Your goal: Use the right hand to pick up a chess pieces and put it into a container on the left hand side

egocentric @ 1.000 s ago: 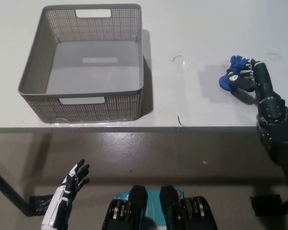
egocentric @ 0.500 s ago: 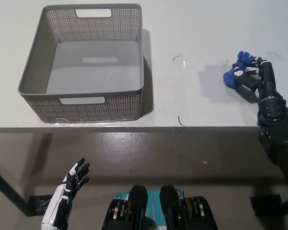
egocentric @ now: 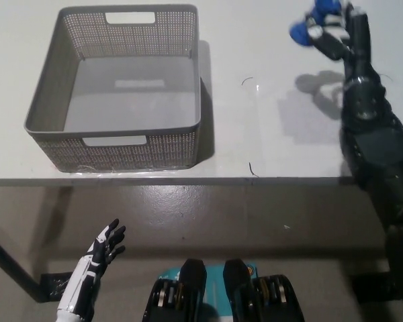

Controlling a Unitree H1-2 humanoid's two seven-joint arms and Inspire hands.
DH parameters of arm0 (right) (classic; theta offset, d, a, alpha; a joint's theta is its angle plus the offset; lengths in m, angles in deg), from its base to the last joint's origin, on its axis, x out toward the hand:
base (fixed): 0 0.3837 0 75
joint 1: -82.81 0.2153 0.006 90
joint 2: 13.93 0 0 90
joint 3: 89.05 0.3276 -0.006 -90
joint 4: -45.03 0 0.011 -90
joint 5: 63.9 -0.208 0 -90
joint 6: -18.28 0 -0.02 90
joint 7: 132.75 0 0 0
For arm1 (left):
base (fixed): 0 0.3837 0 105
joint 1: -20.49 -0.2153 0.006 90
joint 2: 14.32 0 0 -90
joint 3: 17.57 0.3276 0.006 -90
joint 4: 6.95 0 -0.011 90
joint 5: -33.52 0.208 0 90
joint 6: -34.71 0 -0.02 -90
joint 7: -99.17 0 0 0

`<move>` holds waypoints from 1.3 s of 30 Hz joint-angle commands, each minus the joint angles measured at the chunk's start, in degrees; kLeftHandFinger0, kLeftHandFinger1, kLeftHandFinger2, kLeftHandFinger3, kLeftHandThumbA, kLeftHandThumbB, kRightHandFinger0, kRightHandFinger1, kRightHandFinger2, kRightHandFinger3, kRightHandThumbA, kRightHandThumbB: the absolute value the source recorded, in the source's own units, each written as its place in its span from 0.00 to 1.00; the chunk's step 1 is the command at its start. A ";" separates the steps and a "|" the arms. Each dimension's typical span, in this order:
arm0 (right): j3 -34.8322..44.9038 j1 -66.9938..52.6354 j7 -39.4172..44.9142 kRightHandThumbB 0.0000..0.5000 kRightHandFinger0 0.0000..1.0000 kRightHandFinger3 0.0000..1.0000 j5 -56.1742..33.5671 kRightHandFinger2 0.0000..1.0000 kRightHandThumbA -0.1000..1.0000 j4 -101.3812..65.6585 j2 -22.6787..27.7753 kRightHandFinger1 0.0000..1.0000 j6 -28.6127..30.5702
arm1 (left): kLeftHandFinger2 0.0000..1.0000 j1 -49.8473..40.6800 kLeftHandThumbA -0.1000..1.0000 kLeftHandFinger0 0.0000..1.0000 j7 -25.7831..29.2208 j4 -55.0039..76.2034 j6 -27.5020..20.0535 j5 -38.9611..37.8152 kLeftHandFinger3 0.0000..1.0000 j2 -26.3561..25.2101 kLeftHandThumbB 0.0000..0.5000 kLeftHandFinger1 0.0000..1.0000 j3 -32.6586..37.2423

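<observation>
Up at one o'clock the black right hand (egocentric: 336, 30) grips a blue chess piece (egocentric: 307, 27) above the table (egocentric: 269, 134) — grey basket (egocentric: 114, 94) at ten; white left hand (egocentric: 101, 251) hangs low, fingers spread.

One grey basket (egocentric: 114, 100) sits on one white table (egocentric: 269, 147). One blue chess piece (egocentric: 307, 25) is in view, held above the table. Two robot hands show: one black right hand (egocentric: 337, 30), closed around the chess piece, and one white left hand (egocentric: 102, 249), low at the left below the table edge with its fingers apart and nothing in it. Nothing can be counted inside the basket.
</observation>
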 commanded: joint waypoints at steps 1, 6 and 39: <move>-0.51 5.81 -1.09 0.23 0.00 0.59 1.08 0.54 0.00 -5.31 -2.29 0.25 -2.45 | 1.00 0.27 1.00 1.00 -0.63 1.12 -0.17 0.58 1.00 -0.74 0.39 1.00 -0.10; -1.37 8.43 -0.50 0.19 0.00 0.70 1.81 0.69 0.00 -3.23 -4.69 0.35 0.24 | 1.00 0.35 1.00 1.00 -0.78 1.37 -0.17 1.02 1.00 -0.99 0.38 1.00 0.03; -12.31 12.50 -0.12 0.28 0.03 0.85 7.59 0.79 0.00 14.34 -19.59 0.37 0.64 | 1.00 3.13 1.00 1.00 -2.30 2.78 1.85 3.59 1.00 -3.27 0.44 1.00 1.28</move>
